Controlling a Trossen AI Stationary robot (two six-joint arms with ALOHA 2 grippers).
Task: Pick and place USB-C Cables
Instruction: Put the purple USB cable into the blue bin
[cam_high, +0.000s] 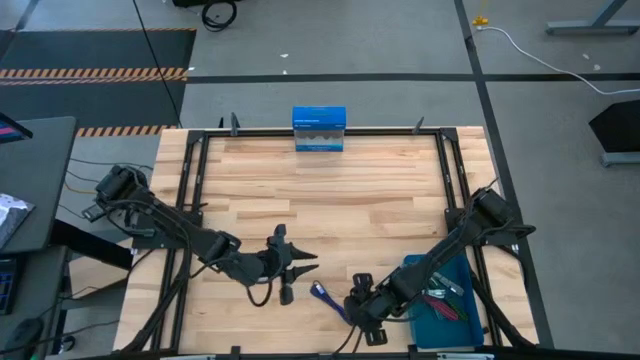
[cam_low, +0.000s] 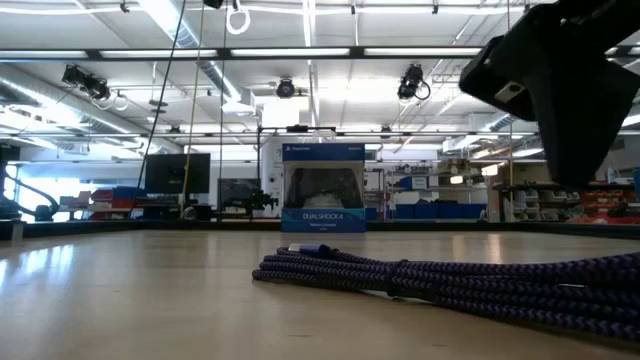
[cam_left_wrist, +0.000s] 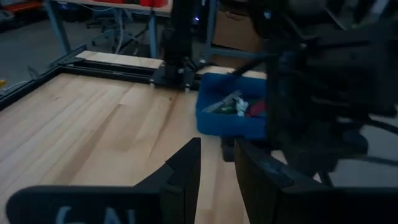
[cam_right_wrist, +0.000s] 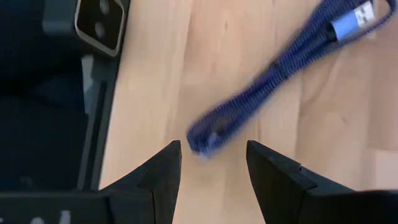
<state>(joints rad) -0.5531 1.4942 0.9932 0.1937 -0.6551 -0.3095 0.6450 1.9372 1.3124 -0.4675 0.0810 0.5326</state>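
A navy braided USB-C cable (cam_right_wrist: 280, 81) lies bundled on the wooden table near its front edge, also seen in the high view (cam_high: 325, 297) and the low view (cam_low: 450, 280). My right gripper (cam_right_wrist: 211, 158) hovers open over the bundle's looped end (cam_right_wrist: 205, 140), slanting downward, and stands just right of the cable (cam_high: 354, 304). Left of the cable, my left gripper (cam_high: 300, 265) is held above the table, pointing toward the right side, open with nothing between its fingers (cam_left_wrist: 217, 168). Several more cables (cam_high: 440, 300) lie in a blue bin (cam_high: 470, 322).
The blue bin (cam_left_wrist: 227, 121) sits at the table's front right corner, under my right arm (cam_high: 450, 245). A blue-and-white box (cam_high: 319, 130) stands upright at the middle of the far edge. A black frame (cam_high: 445, 170) runs around the tabletop. Bare wood lies between box and grippers.
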